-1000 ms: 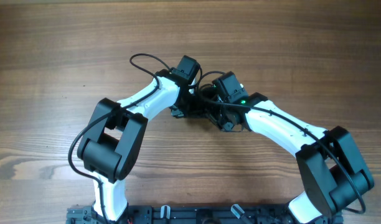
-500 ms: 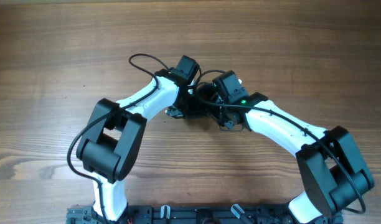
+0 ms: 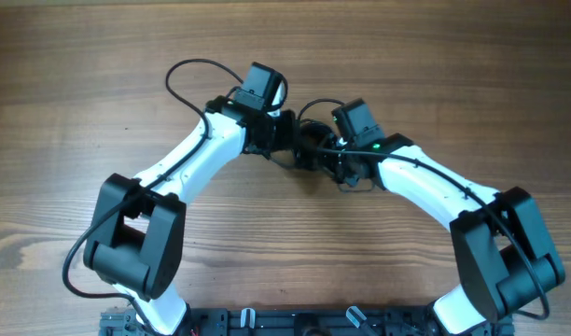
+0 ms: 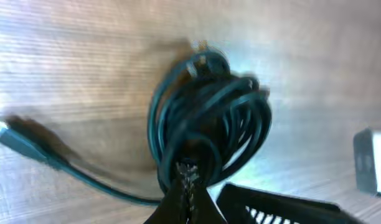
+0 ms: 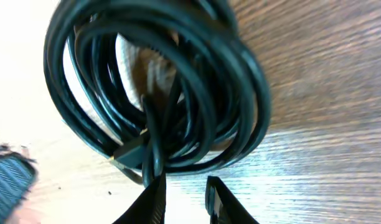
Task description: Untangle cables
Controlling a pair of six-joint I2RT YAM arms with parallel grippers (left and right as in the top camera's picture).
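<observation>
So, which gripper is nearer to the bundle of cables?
Right. The left gripper is shut on nothing, above the cables and clear of them. The right gripper is just beside the bundle, jaws slightly apart, with nothing visible between them.

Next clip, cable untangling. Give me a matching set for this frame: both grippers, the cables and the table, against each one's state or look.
Things:
1. left gripper
2. right gripper
3. cables
4. table

States:
A. brown wood grain
B. jaws apart, wood showing between them
C. black, bunched in a looped coil
D. closed, holding nothing

Pairs: 1-D, 2-B, 3-C, 4-A
</observation>
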